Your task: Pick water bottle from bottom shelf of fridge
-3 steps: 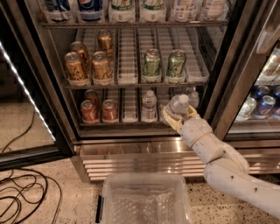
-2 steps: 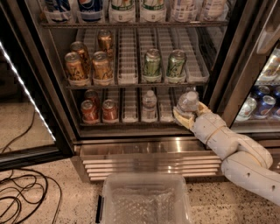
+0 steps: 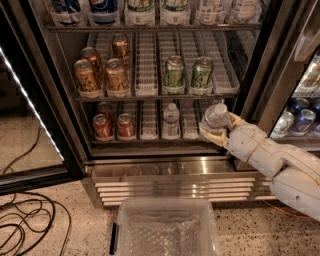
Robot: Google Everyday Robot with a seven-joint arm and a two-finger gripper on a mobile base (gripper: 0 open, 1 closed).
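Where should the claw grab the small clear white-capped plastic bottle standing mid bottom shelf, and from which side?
Grip the small clear white-capped plastic bottle around its mid-body, straight in from the open front: it stands upright, alone in its lane. The claw, at the right end of the bottom shelf, is shut on a second clear bottle.

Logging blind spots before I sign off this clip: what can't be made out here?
Camera view: the gripper, at the bottom shelf's right end, hides the lower part of the water bottle it grips.
Top-shelf bottles: tops cut off by the upper edge.
Clear bin: near side cut off by the lower edge.
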